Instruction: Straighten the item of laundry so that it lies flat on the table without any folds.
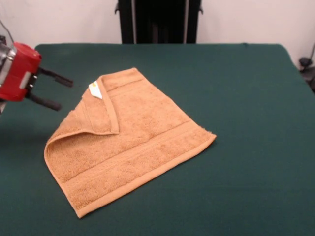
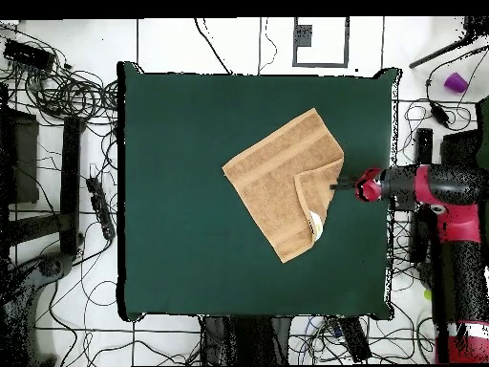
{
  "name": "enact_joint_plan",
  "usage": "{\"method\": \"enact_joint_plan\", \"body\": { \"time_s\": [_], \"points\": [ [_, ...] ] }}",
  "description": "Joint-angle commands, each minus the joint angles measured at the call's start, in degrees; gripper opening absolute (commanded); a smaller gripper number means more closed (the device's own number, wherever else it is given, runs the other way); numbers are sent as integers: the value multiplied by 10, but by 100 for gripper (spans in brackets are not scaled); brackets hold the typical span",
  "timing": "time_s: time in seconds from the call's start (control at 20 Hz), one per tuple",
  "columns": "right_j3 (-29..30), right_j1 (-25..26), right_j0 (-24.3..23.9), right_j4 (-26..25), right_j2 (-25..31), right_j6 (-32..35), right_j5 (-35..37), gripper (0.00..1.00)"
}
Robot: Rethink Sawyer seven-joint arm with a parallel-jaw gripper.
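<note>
Green table (image 1: 256,98), towel (image 1: 138,152) lying diagonally (one corner folded over), fingers (image 1: 54,91) spread, empty.

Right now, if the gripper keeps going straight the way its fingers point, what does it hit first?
Probably the towel. The gripper sits open just off the towel's folded-over side, fingers pointing toward it. First contact would be near the flap by the white label. Height above the table is unclear, so it might pass over.

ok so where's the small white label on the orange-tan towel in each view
Front view: the small white label sits near the orange-tan terry towel's upper left, at the folded-over corner.
Overhead view: the label is at the towel's lower right.
Shared landmark: the red gripper, beside that folded corner.
</note>
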Motion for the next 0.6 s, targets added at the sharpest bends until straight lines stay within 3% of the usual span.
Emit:
{"method": "enact_joint_plan", "body": {
  "time_s": [0.05,0.25,0.6],
  "points": [
    [58,4,8,-30,-29,-130,26,100],
    [57,41,14,-25,-10,-121,-29,100],
    [32,97,17,-7,8,-149,-44,100]
  ]
}}
